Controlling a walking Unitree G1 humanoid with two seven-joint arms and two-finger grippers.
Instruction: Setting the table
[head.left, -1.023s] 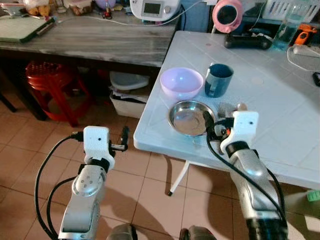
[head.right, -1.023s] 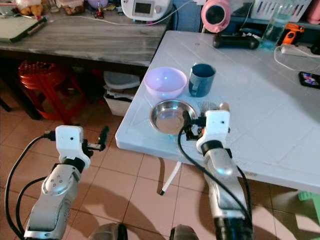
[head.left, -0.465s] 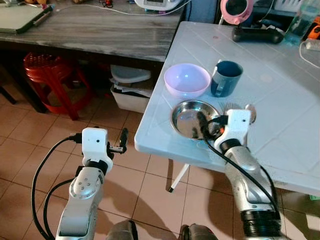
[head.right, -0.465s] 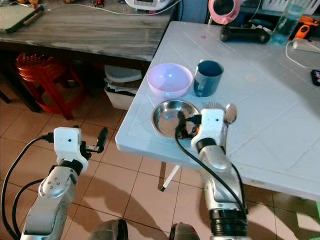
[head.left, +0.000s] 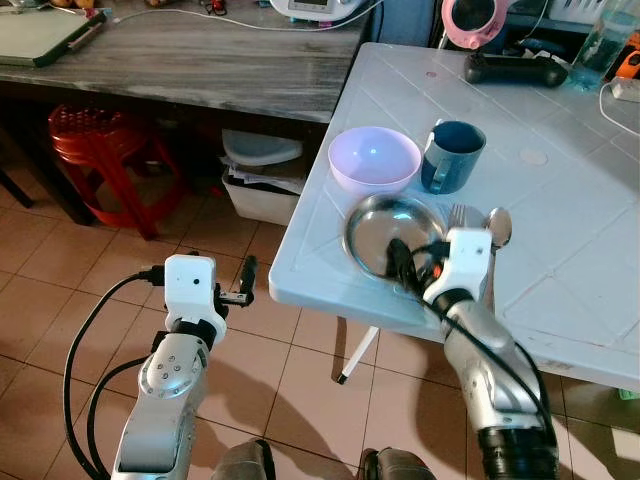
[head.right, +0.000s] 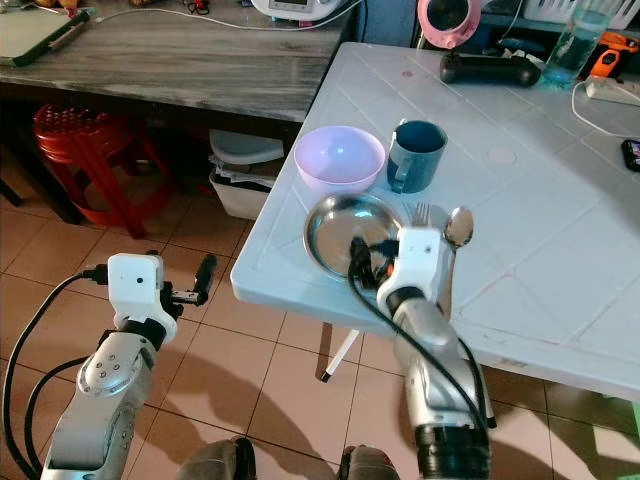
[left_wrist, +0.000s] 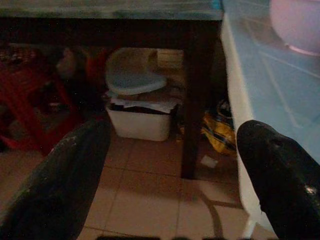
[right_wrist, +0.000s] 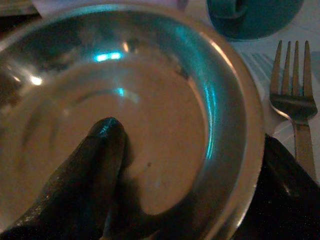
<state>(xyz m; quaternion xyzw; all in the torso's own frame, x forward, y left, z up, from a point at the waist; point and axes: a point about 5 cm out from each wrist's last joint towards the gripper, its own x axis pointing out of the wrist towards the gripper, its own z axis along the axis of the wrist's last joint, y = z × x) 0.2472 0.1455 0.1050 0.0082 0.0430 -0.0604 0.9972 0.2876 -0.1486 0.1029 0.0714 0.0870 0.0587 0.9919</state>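
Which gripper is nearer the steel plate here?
Right. The right gripper straddles the steel plate rim, one finger inside, one outside beside the fork. The left gripper hangs open over the floor, off the table.

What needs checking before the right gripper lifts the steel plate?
1. Right gripper straddles the steel plate rim, one finger inside, one outside: ok.
2. Fingers clamped on the rim: cannot tell.
3. Fork and spoon lie just beside the plate; lift path tight: not ok.
4. Lilac bowl and blue mug stand apart from the plate: ok.
5. Left gripper open, off the table: ok.
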